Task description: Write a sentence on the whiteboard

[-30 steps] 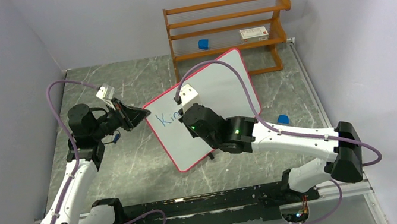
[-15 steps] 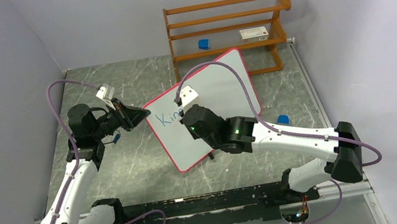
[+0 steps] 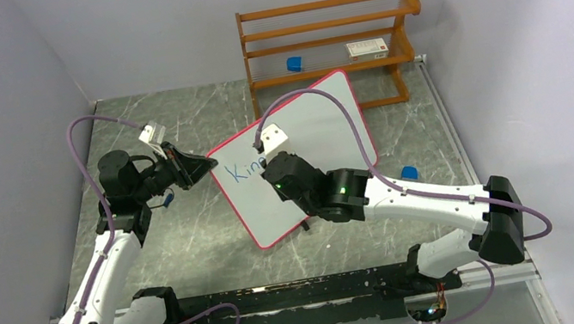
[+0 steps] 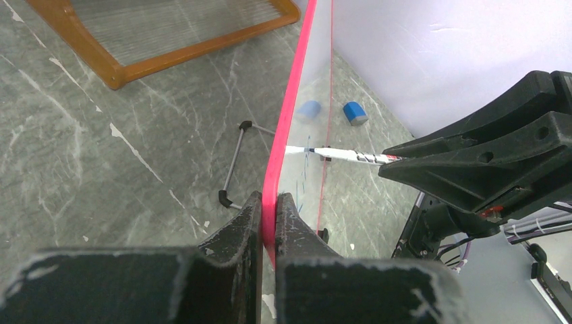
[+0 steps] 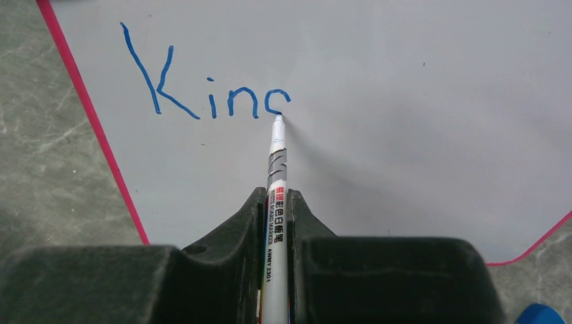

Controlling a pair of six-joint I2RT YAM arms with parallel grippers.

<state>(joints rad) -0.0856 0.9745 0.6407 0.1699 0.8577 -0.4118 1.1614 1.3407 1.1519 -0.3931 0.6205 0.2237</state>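
The whiteboard stands tilted on the table, white with a red-pink rim. My left gripper is shut on the rim at the board's left edge. My right gripper is shut on a white marker, and its blue tip touches the board. The sentence reads "Kin" plus a partly drawn round letter in blue, with the tip at that letter's end. From above, the lettering shows just left of the right wrist, which hides the right gripper's fingers.
A wooden rack stands behind the board and holds a small blue object and a white box. Another blue object lies on the table right of the board. The board's wire foot sticks out behind it.
The right wrist has shifted very slightly over the board with the marker. The left arm and the board have not moved.
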